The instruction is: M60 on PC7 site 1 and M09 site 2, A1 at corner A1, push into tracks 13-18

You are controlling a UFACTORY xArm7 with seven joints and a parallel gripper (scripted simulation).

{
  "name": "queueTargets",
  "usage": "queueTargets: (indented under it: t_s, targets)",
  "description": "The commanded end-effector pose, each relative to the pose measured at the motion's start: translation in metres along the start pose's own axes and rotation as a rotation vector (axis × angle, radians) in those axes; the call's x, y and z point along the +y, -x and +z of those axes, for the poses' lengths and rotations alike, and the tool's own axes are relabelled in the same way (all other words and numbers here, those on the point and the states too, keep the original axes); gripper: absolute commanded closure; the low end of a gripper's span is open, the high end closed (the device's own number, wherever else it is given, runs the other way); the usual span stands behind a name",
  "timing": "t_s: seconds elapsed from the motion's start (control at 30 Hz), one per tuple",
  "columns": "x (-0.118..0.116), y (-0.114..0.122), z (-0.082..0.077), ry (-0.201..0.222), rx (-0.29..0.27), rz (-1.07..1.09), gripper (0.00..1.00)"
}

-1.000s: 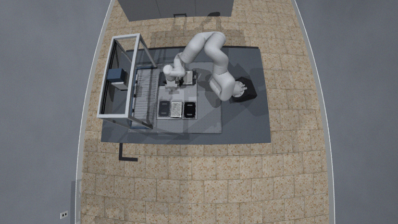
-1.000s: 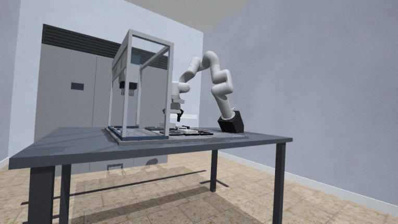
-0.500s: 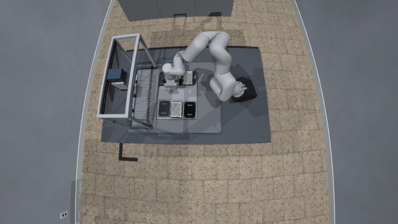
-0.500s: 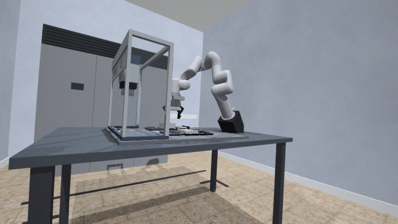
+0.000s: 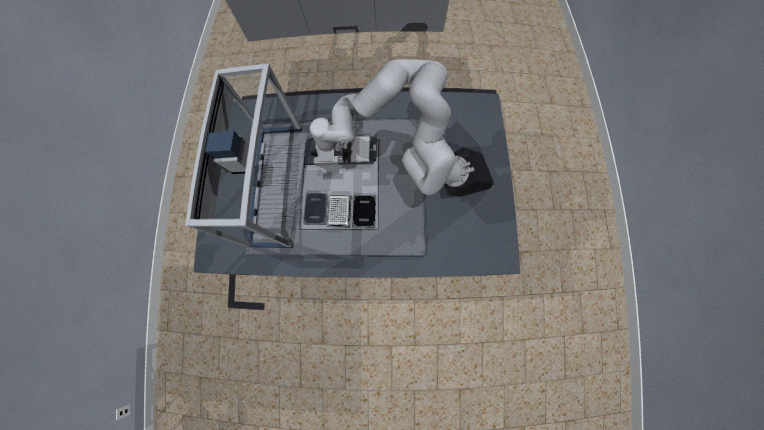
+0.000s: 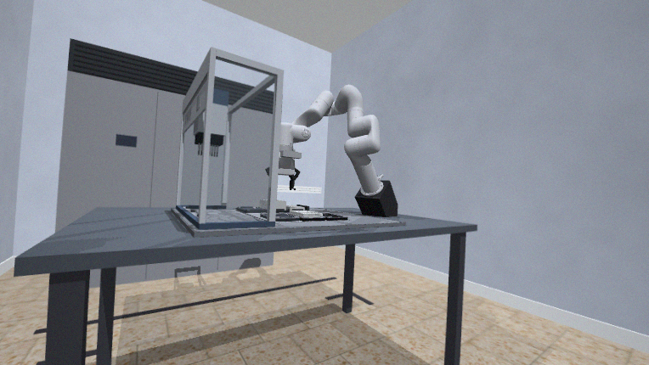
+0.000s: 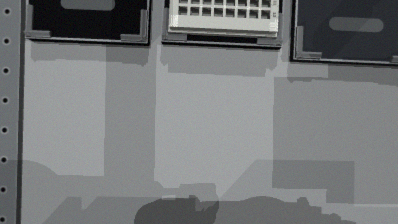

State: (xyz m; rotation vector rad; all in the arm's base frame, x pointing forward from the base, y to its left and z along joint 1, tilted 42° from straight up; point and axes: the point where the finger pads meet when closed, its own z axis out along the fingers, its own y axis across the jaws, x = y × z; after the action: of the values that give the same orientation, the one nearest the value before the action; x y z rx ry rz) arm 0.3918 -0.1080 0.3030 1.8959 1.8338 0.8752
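Observation:
The plate carrier PC7 (image 5: 349,147) lies on the apron in front of the rails (image 5: 278,181). It carries a pale plate near its right end (image 5: 364,147) and its left end (image 5: 322,155) is dark and empty. My arm hides the carrier's middle. My gripper (image 6: 292,178) is open and empty, well above the carrier. The white 96-well plate M06 (image 5: 338,209) sits in the middle nest and also shows in the wrist view (image 7: 222,15). The two nests beside it (image 5: 314,208) (image 5: 364,209) are dark and empty. The fingers are out of the wrist view.
The instrument's frame (image 5: 229,149) stands over the rails at the left, with a blue head (image 5: 223,145) inside. The arm's base (image 5: 470,170) is at the right of the table. A strip with dots (image 7: 6,100) runs along the left edge of the wrist view.

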Motion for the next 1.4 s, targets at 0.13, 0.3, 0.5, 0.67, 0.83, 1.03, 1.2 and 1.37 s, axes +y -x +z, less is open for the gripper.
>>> queueTargets:
  t_s: [0.13,0.3,0.5,0.67,0.83,1.03,1.2,1.37]
  targets:
    - [0.002,0.0,-0.008,0.005,-0.001,0.0,0.0]
    - [0.002,0.0,-0.008,0.005,-0.001,0.0,0.0]
    - [0.002,0.02,-0.008,0.005,-0.001,0.0,0.0]
    - [0.002,0.046,-0.008,0.005,-0.001,0.0,0.0]
    - [0.001,0.071,-0.008,0.005,-0.002,0.0,0.0]
    - [0.001,0.091,-0.008,0.005,-0.002,0.0,0.0]
    - [0.001,0.116,-0.008,0.005,-0.002,0.0,0.0]
    - [0.001,0.141,-0.008,0.004,-0.002,0.0,0.0]
